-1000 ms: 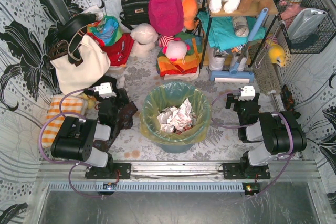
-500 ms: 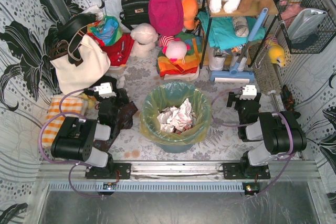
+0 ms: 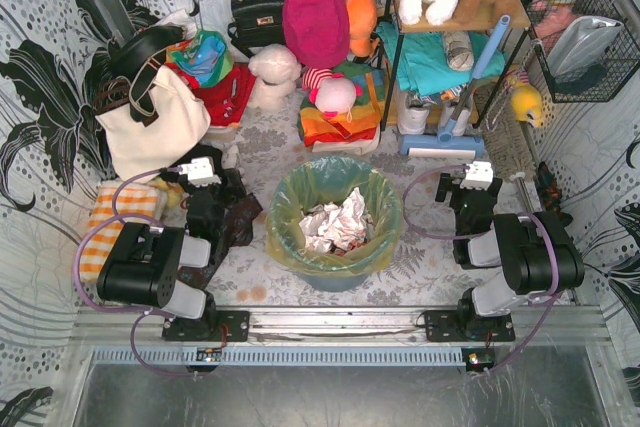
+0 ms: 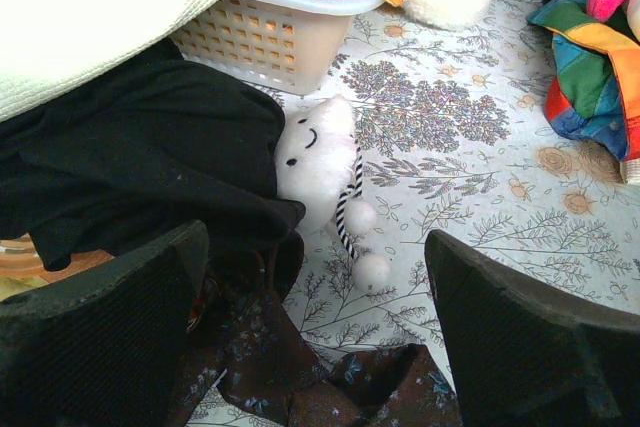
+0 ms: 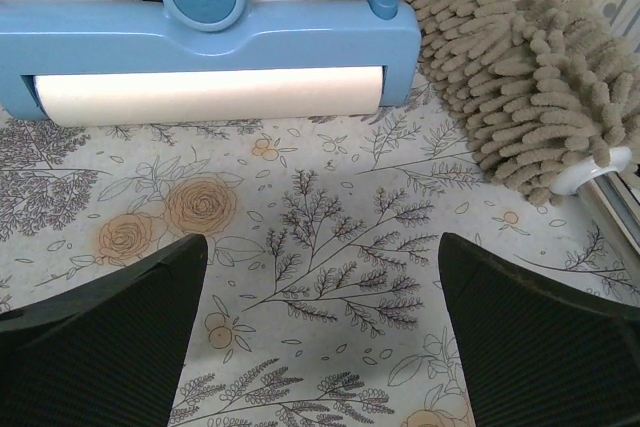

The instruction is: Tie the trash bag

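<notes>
While the left gripper [image 4: 315, 332] and right gripper [image 5: 320, 322] stand wide open and empty either side of the trash bag [image 3: 283, 239] lining the teal bin [image 3: 335, 281], a shallow pinch could slip or tear its thin film.

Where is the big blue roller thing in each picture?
Top external: the blue roller lies right of the middle, up and right of the teal bin.
Left wrist: not in it.
Right wrist: the blue roller stretches across the top, its white roll facing the camera.
Shared landmark: the flowery tablecloth shows in all three views.
</notes>
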